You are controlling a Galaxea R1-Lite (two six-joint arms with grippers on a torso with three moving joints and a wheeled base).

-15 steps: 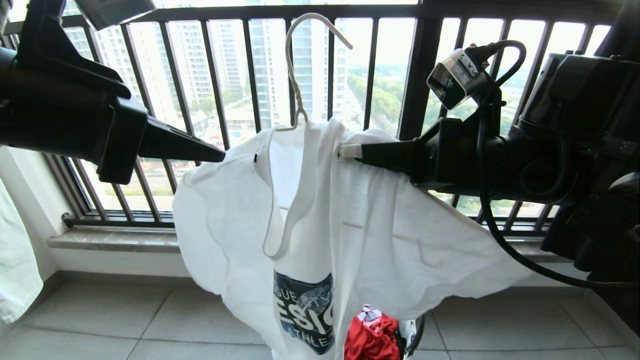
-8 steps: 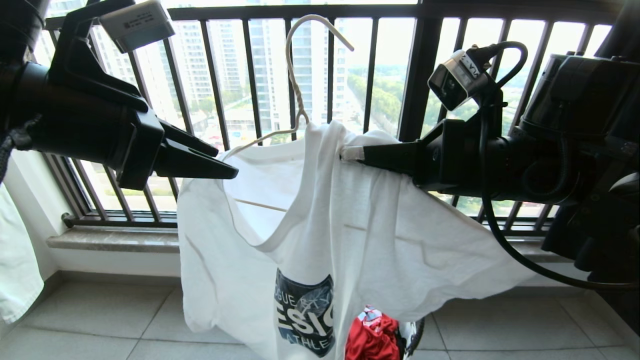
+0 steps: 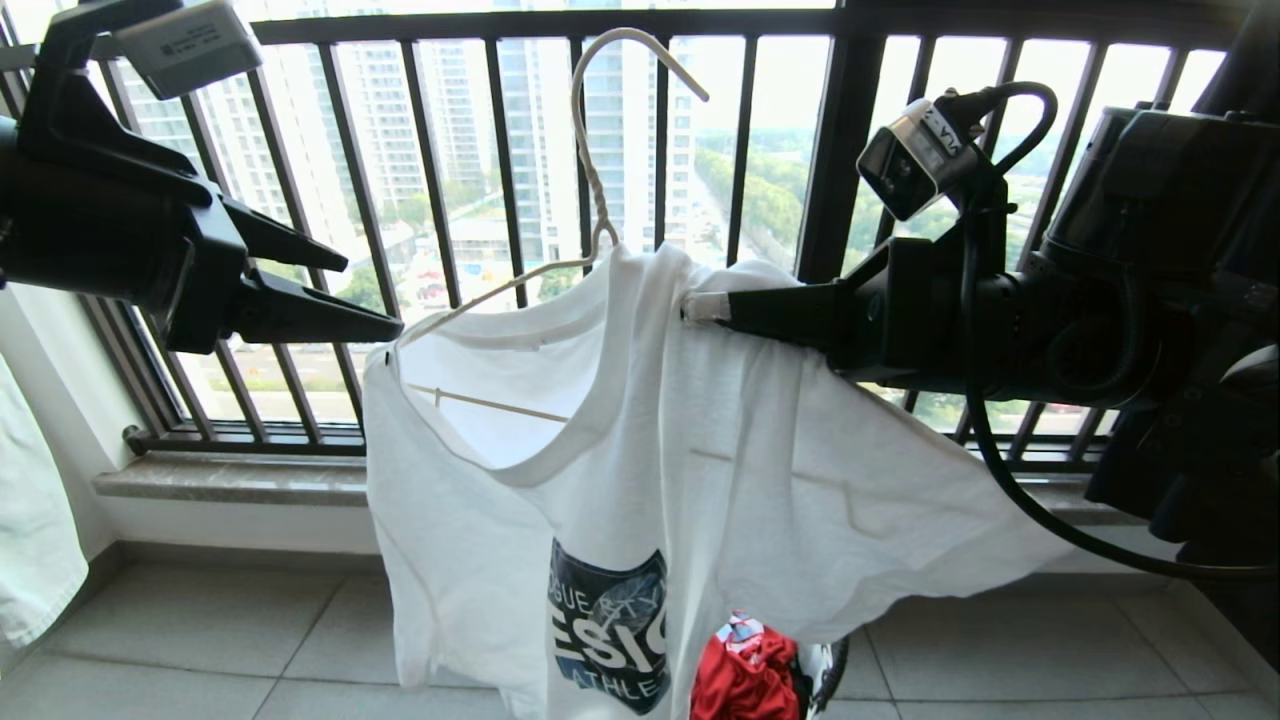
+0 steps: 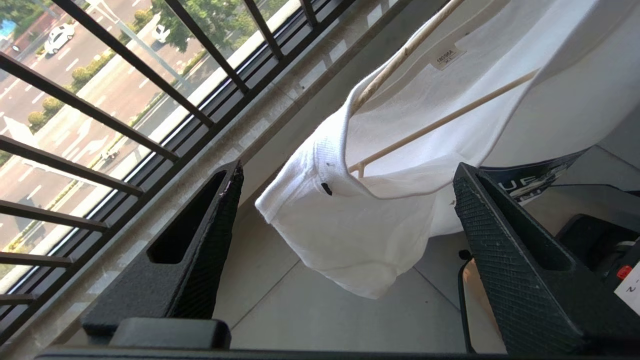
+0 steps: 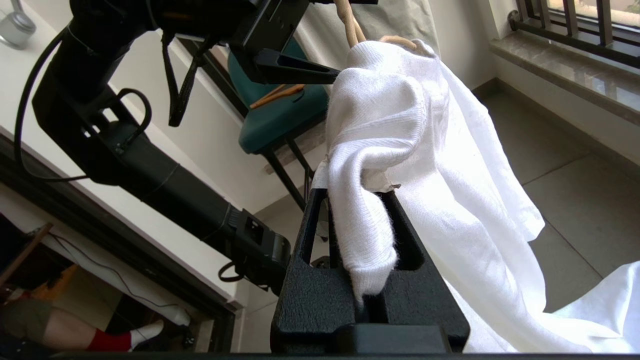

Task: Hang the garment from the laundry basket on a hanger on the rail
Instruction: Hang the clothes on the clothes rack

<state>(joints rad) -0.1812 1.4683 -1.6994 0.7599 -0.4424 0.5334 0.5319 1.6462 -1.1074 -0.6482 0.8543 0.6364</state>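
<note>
A black railing (image 3: pixel 830 150) of thin vertical bars fills the background, with tower blocks beyond it and a tiled floor (image 3: pixel 200 640) below. In front of it hangs the white T-shirt (image 3: pixel 650 450), its dark blue chest graphic facing the head camera. The shirt is draped on the thin cream wire hanger (image 3: pixel 590 160), whose hook stands free in the air above the collar; the hanger's left shoulder and lower bar show bare inside the wide neck opening. The right hand (image 3: pixel 700 305) is clamped tight on a bunched fold of the shirt at the hanger's right shoulder, holding shirt and hanger up. The left hand (image 3: pixel 370 295) stands wide, holding nothing, just beside the shirt's left shoulder seam and clear of it. Low behind the shirt's hem lies a red cloth (image 3: pixel 745 675) beside the basket's rim (image 3: pixel 825 670).
</note>
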